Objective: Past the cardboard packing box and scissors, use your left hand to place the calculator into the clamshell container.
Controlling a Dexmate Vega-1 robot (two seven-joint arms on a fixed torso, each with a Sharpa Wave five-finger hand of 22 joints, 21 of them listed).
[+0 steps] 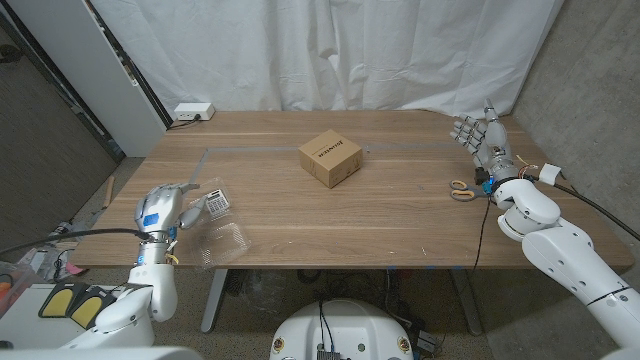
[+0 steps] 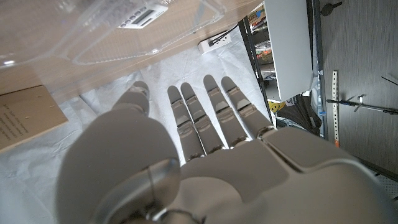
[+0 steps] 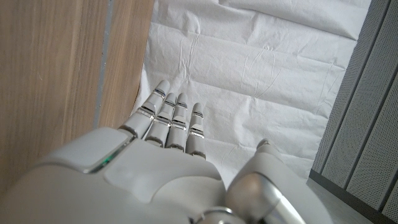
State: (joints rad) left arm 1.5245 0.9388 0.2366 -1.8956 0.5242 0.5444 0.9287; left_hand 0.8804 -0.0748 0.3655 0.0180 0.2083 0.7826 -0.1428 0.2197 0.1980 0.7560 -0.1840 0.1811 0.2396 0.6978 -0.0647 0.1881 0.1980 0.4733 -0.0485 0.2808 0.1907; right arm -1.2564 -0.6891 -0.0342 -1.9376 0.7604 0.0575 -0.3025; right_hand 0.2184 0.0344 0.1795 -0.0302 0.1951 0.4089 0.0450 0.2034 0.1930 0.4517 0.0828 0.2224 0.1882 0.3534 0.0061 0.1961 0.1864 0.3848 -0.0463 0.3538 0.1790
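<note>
**Calculator sits in the clamshell, both hands empty**

We see the wooden counter across the middle of the head view, white curtain along the top behind it. Cardboard packing box stands just above centre, turned corner-on, well apart from everything else.

Clear clamshell container lies lower left at the counter's near edge. Calculator rests in its upper part; the left wrist view shows it through the clear plastic.

Our left hand is at lower left, just beside the clamshell, fingers straight and spread, holding nothing. We cannot tell whether it touches the plastic.

Our right hand is at upper right, above the counter's far right edge, fingers extended upward, also holding nothing.

Scissors with yellow handles lie at centre right, near the right forearm. A small white box sits at the counter's upper left corner.
</note>
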